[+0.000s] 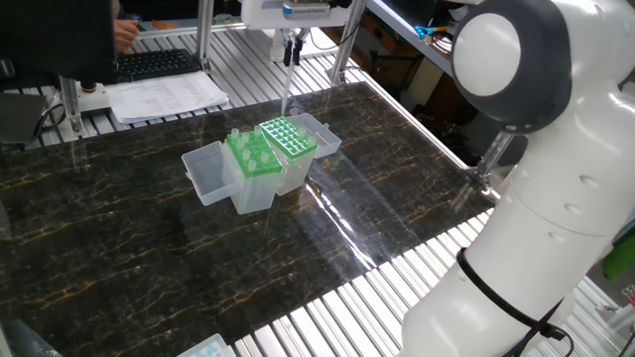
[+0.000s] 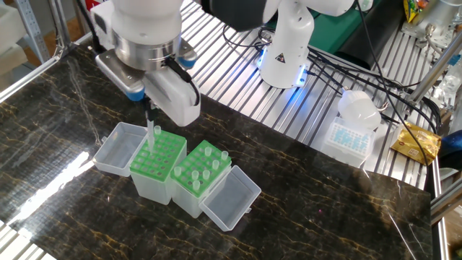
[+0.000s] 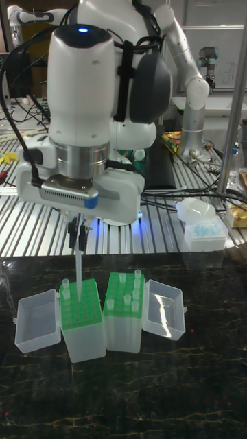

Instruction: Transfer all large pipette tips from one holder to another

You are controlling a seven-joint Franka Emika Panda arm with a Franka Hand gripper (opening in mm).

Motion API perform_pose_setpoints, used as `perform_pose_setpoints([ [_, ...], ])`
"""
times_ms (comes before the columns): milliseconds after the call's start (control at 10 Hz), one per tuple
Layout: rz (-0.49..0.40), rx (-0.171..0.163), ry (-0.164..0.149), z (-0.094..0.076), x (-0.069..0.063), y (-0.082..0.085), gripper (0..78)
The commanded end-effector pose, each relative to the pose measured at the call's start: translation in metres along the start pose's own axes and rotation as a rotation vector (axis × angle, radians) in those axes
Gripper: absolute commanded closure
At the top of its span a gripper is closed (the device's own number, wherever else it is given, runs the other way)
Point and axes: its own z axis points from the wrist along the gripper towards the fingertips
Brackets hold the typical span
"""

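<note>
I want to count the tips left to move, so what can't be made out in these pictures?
- Fingers, tall fixed view: small and dark; their grip on the held pipette tip is not clear.
- Gripper, one fixed view: far off, too small.
- Pipette tips in the right holder, other fixed view: some clear cones blend together; exact count unsure.
- Left holder: the gripper covers its far corner.

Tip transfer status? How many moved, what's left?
Early. Two tips look seated in the rack under the gripper. The gripper holds a third tip just above that rack, not yet seated. Several tips remain in the other rack.
</note>
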Motion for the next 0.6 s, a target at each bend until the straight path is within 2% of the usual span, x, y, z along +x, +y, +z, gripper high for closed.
perform_pose_setpoints([
  [100,-0.036,0.014,-0.006,0.003,-0.007,-0.008,76.2],
  [400,-0.054,0.014,-0.008,0.008,-0.008,-0.012,76.2],
  [600,-0.097,0.015,-0.007,0.016,-0.009,-0.019,76.2],
])
